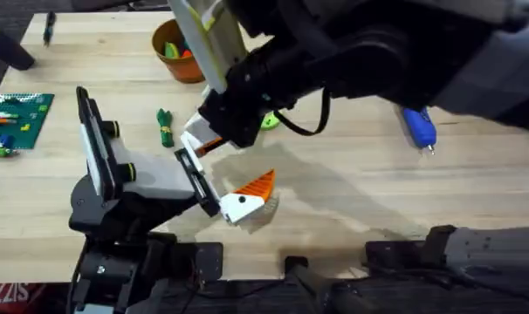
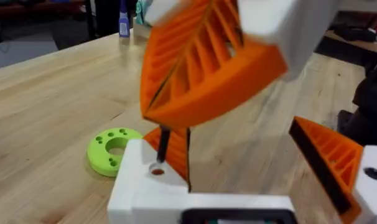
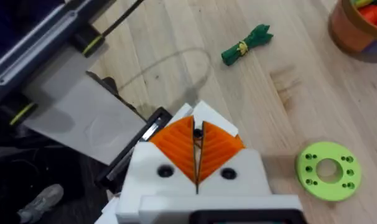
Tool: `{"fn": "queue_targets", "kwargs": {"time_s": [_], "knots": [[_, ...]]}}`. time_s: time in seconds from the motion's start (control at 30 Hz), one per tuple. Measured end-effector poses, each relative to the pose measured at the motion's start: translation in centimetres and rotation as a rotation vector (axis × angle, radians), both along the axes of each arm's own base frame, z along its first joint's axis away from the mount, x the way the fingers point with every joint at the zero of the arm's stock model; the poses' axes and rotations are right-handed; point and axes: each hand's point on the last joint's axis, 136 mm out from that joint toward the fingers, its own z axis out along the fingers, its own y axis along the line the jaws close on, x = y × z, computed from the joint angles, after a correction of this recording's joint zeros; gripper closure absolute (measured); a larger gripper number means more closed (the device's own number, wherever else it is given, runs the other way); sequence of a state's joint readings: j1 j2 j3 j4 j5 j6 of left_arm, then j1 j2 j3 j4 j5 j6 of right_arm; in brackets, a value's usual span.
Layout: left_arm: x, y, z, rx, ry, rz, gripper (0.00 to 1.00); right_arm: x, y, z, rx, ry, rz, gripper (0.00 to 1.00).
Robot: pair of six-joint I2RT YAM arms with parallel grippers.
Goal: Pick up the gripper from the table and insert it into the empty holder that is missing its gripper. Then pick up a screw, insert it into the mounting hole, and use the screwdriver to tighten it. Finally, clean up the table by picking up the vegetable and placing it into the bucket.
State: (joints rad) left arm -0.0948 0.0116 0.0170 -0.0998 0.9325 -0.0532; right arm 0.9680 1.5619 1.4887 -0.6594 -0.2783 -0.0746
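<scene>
Right gripper (image 3: pixel 196 134): pads pinched shut on a thin dark pin (image 2: pixel 163 142), most likely the screw. The pin hangs point-down just above the mounting hole (image 2: pixel 157 169) in the white mount (image 2: pixel 145 186); can't tell if it's touching yet. The orange tip (image 2: pixel 173 152) sits right behind that hole, against the mount, so it looks seated already.

Left gripper (image 1: pixel 223 170): fingers spread wide, holding nothing. It is just the fixture here.

Further out from the right jaws: vegetable near, green disc a bit beyond, bucket (image 3: pixel 356 28) past that. Screwdriver (image 1: pixel 419 126) is well apart, on the near side of the right arm.

Risks from here, my read:
- The pin looks slightly off-vertical, so it may jam at the hole's rim or skip out.
- Letting go before it's started in the hole means the screw drops and rolls.
- Pushing down hard could nudge the orange tip out of line with the hole.
</scene>
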Motion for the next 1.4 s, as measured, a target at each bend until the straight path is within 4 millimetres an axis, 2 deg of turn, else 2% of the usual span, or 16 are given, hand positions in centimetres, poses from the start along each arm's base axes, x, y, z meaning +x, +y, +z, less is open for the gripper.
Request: {"fn": "queue_targets", "kwargs": {"time_s": [1.17,1.4], "knots": [[0.0,0.0,0.0,0.0,0.0,0.0,0.009,0.4,0.0,-0.6,-0.02,-0.006,-0.015,0.997],[0.0,0.0,0.0,0.0,0.0,0.0,0.01,0.7,0.5,-2.7,-0.062,0.022,-0.014,0.997]]}}
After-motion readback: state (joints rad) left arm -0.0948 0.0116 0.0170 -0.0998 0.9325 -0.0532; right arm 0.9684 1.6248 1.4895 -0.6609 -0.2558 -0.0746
